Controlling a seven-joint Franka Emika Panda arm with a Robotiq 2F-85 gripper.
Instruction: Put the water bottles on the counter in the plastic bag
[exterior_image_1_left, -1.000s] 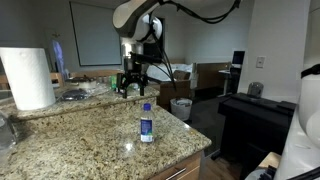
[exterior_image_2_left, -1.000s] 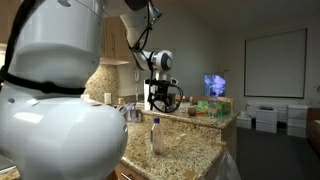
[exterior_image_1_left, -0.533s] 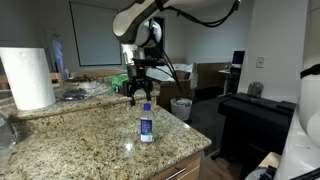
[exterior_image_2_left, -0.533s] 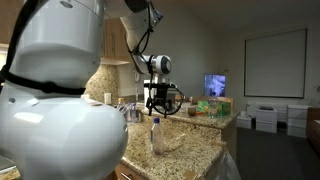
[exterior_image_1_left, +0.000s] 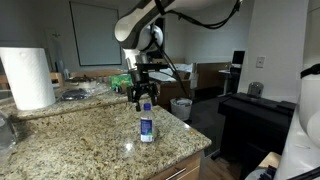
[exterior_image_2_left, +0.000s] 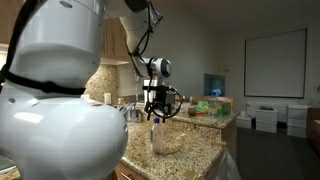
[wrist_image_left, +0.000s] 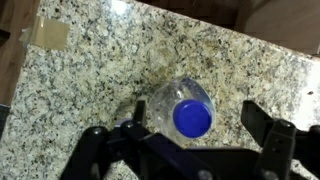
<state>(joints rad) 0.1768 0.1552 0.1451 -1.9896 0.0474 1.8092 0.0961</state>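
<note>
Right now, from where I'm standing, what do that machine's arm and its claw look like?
The arm is glossy white, built of smooth rounded segments. A black cable loops off it near the top. The gripper at its end is black: a blocky body carrying two jointed fingers with flat tips. No markings or lettering are readable on any of it.

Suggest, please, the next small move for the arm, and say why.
Probably lower the end effector straight down around the bottle. Its jaws are open and hover just above the bottle's top, and the wrist view shows the bottle roughly centred between them, upright on the counter, so a short descent should set up the grasp.
</note>
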